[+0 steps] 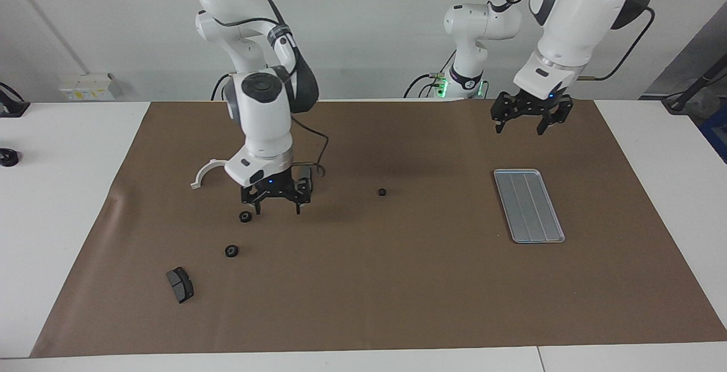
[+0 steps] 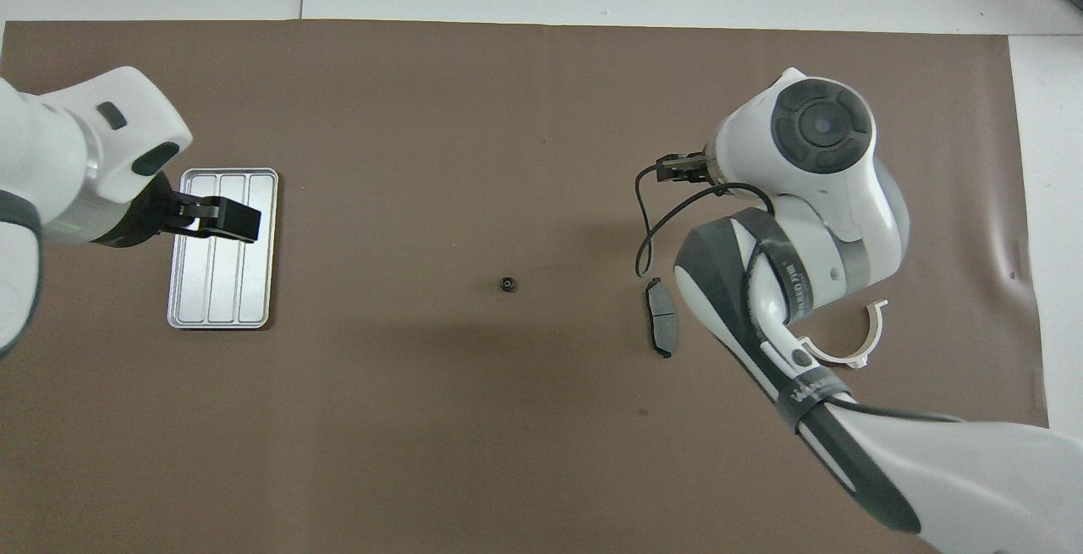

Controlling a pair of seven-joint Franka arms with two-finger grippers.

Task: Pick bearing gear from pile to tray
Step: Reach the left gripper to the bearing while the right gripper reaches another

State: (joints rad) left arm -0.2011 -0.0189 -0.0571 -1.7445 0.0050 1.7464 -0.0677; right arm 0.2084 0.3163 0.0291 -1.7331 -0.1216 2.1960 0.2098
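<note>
One small black bearing gear lies alone on the brown mat, midway between pile and tray. Two more bearing gears rest in the pile at the right arm's end. My right gripper hangs open and empty low over the mat, just beside the nearer-lying of these two gears; in the overhead view the arm hides both gears and part of the gripper. The silver grooved tray holds nothing. My left gripper is raised and open, over the tray in the overhead view.
A dark brake pad lies farthest from the robots in the pile. A second brake pad and the white half-ring bracket lie close to the right arm's wrist. The brown mat covers the white table.
</note>
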